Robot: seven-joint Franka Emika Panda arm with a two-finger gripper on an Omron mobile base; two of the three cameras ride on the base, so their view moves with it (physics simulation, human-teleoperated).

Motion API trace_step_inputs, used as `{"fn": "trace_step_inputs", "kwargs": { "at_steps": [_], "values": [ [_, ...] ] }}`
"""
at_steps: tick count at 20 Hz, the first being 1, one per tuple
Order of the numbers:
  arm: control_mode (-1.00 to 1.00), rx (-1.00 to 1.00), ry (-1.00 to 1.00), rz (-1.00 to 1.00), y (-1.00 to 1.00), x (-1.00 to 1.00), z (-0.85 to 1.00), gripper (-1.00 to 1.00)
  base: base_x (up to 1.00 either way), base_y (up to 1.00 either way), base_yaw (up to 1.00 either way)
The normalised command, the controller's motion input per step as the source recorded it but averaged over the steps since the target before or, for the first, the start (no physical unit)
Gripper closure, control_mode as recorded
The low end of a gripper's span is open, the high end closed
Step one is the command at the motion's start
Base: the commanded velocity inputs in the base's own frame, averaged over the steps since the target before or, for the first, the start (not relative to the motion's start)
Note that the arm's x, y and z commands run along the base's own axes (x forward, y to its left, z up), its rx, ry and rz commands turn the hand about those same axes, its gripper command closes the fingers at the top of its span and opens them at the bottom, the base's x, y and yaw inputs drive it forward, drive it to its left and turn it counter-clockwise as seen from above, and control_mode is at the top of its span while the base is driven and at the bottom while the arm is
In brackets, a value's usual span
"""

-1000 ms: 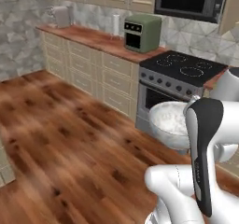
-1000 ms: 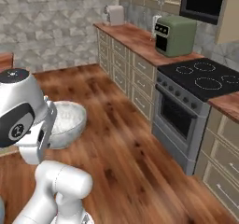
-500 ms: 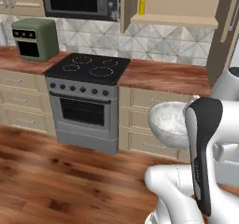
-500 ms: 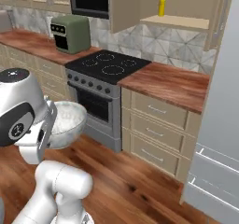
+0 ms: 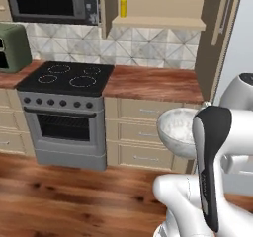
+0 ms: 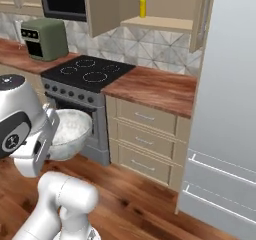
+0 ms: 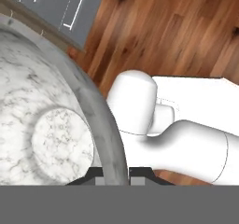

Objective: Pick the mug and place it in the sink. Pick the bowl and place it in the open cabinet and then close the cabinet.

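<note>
Bowl (image 5: 179, 131): wide, round, mottled grey-white stone-like surface with a flat circular base inside; carried upright above the wooden floor in front of the beige drawers, its rim apparently pinched between the jaws. Cabinet (image 6: 165, 6): beige wall unit above the worktop, doors swung open, plain inner shelf exposed.

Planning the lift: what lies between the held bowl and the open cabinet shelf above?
In the left base view, drawers and bare wooden counter lie between the bowl and the cabinet shelf.

Both base views look forward over the arm at the stove (image 5: 64, 80) and counter (image 6: 150, 86) (hand view close, floorward).
</note>
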Motion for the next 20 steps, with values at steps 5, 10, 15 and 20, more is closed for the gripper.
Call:
{"fn": "trace_step_inputs", "kwargs": {
  "at_steps": [5, 10, 15, 20],
  "values": [
    [1.0, 0.0, 0.0, 0.0, 0.0, 0.0, 0.0, 1.0, 0.31, 0.0, -0.48],
    [1.0, 0.0, 0.0, 0.0, 0.0, 0.0, 0.0, 1.0, 0.06, 0.11, -0.25],
    [1.0, 0.0, 0.0, 0.0, 0.0, 0.0, 0.0, 1.0, 0.19, 0.54, -0.14],
    [1.0, 0.0, 0.0, 0.0, 0.0, 0.0, 0.0, 1.0, 0.05, 0.65, -0.24]
  ]
}}
